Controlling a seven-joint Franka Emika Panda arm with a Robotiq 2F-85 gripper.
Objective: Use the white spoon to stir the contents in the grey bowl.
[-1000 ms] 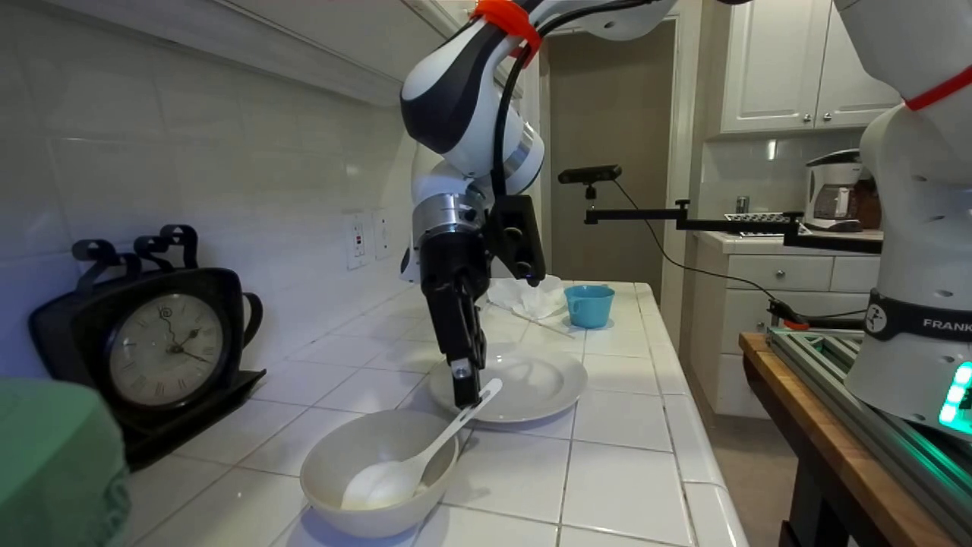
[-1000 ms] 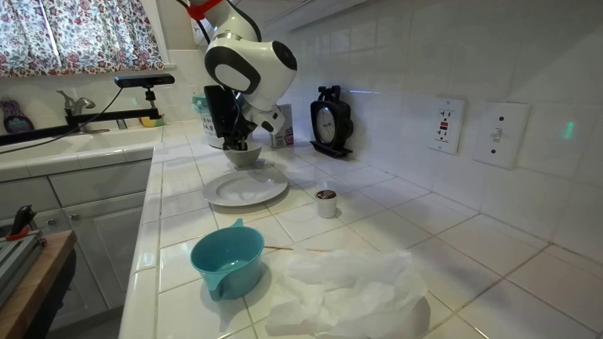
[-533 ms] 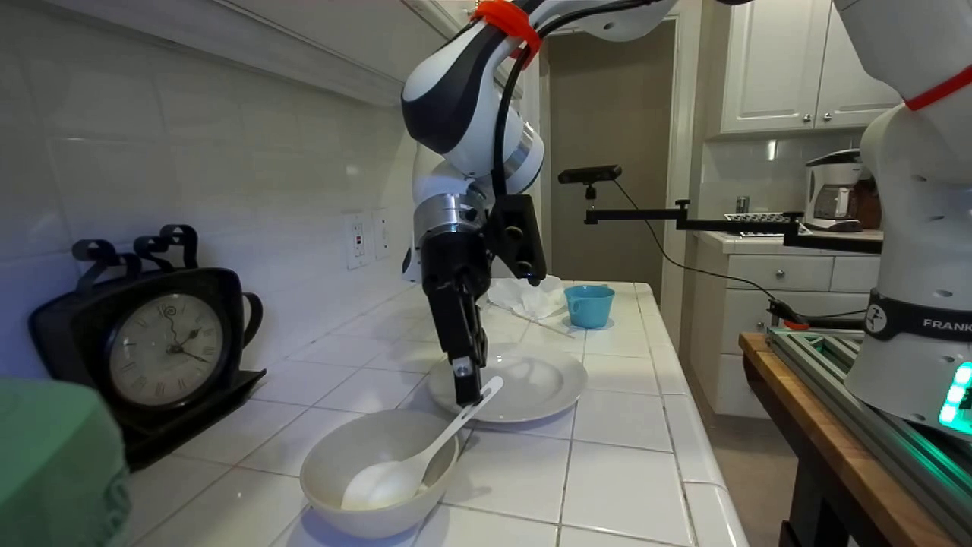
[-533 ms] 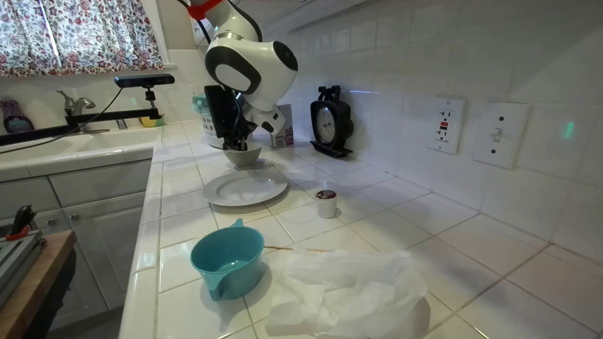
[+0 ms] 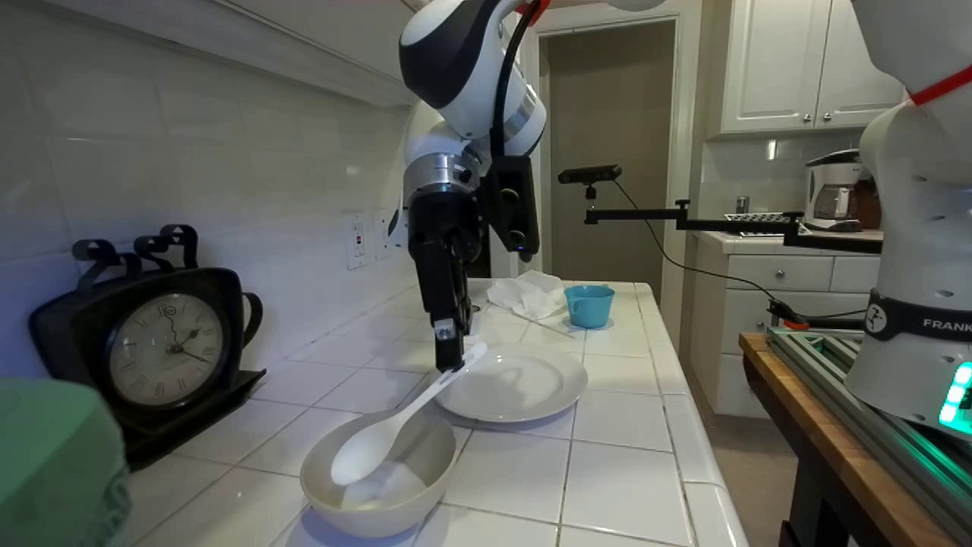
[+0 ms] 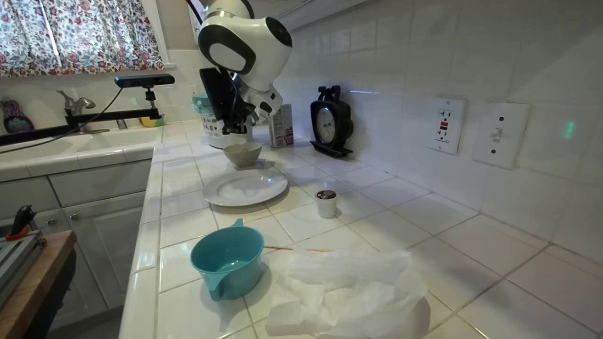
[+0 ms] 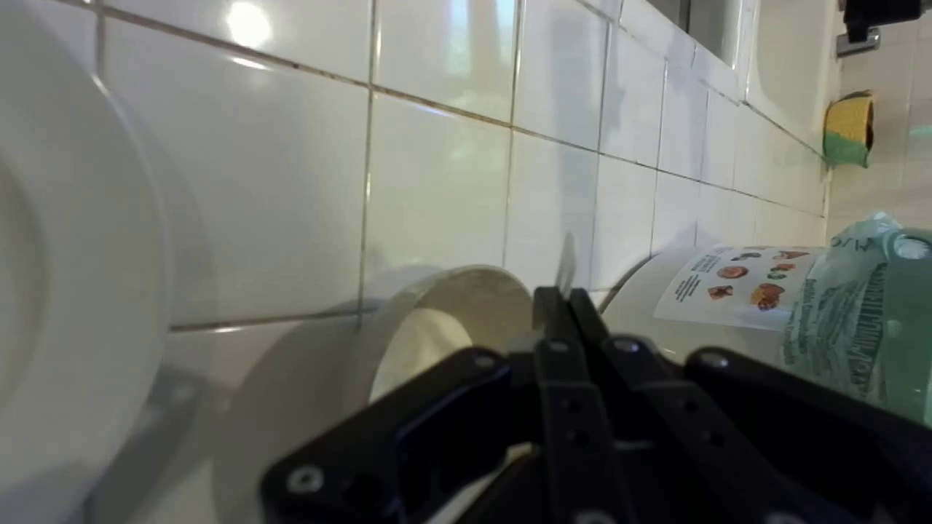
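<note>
The white spoon [image 5: 368,448] is tilted, with its head low over the grey bowl [image 5: 380,523] and its handle rising toward the gripper. My gripper [image 5: 449,363] is shut on the handle near its end. In the wrist view, the handle's tip [image 7: 566,266] sticks out between the shut fingertips [image 7: 564,302]. The contents [image 5: 393,485], a small white mound, lie in the bowl beneath the spoon's head, which appears raised off them. The mound [image 7: 426,340] and bowl [image 7: 502,295] also show in the wrist view, where the fingers hide the spoon's head.
A white plate [image 5: 524,387] lies right beside the bowl. A blue cup [image 6: 228,263], crumpled paper [image 6: 348,292] and a small pod cup [image 6: 326,205] stand farther along the counter. A black clock [image 5: 167,349] stands by the wall. A white container [image 7: 699,306] stands near the bowl.
My gripper has risen and shifted a little, carrying the spoon up. The spoon's head has lifted off the contents, and the mound shows beneath it. The bowl has not moved.
</note>
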